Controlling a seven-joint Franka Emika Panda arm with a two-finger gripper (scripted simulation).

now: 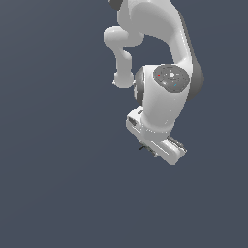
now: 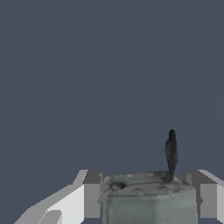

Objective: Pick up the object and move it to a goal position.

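In the wrist view the object (image 2: 148, 199), a grey blocky item with a thin black part (image 2: 171, 153) sticking out of it, sits between my gripper's (image 2: 149, 197) two fingers. One finger (image 2: 91, 194) presses one side of it and the other finger (image 2: 205, 199) the opposite side, so the gripper is shut on it. In the exterior view the white hand (image 1: 157, 140) covers the fingers, and only the thin black part (image 1: 142, 147) pokes out beside it. I cannot tell whether the object rests on the surface or hangs above it.
A plain dark blue-grey surface (image 1: 58, 184) fills both views around the arm. The white arm (image 1: 160, 58) reaches in from the exterior view's top edge. No other objects show.
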